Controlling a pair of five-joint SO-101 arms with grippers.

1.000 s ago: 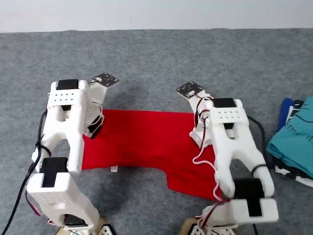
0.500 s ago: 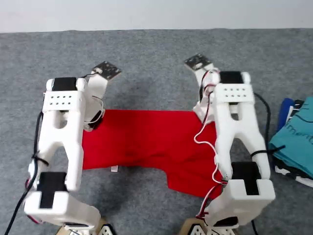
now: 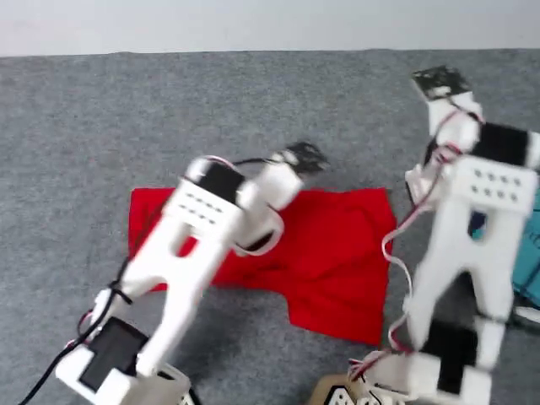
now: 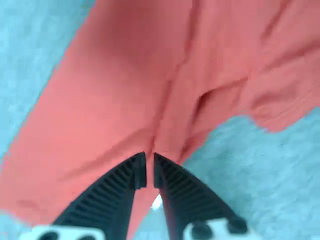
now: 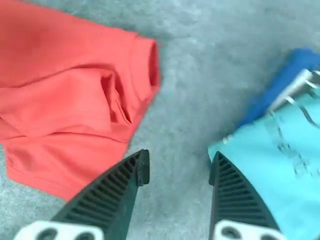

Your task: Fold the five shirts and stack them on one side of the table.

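High view shows the red shirt point(image 3: 337, 245) lying near the middle of the table point(image 3: 253, 110). Its long axis runs side to side, and the rumpled, half-folded end is toward the right arm's side.

The left gripper point(image 4: 148, 162) hangs directly over the shirt's middle, tips pointing down at a crease. Its jaws stand almost together with only a slit between them. No pinch of cloth sits in that slit.

The right gripper point(image 5: 175, 170) is over bare table, jaws partly open and holding nothing. The shirt's sleeve end is on one side of it and the pile on the other.

I judge the left arm to be the nearer one for the next fold. The right would have to reach across toward the shirt.

The pile sits at the table's right edge, with a teal shirt point(image 5: 270, 165) on top and a blue shirt point(image 5: 287, 85) beneath it. Bare table separates it from the red one.
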